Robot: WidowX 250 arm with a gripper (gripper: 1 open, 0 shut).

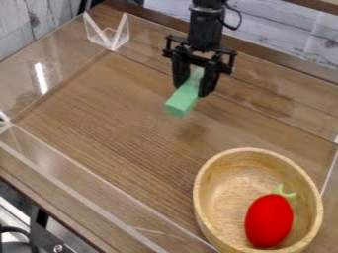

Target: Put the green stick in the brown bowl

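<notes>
Green stick gripped, bowl drop still to do.
My tool (pixel 199 74) is clamped on the light-green block (pixel 184 97), which looks lifted over the wooden bench (pixel 99 117), well apart from the round tan wooden bowl (pixel 211 212). Left: carry across, lower, release. Bowl already holds a red fruit with a green stem (pixel 270 219), so room is shared. Fingertips are dark and blurry, exact contact on the block hard to read; bowl's underside hidden, height above bench unclear.
</notes>
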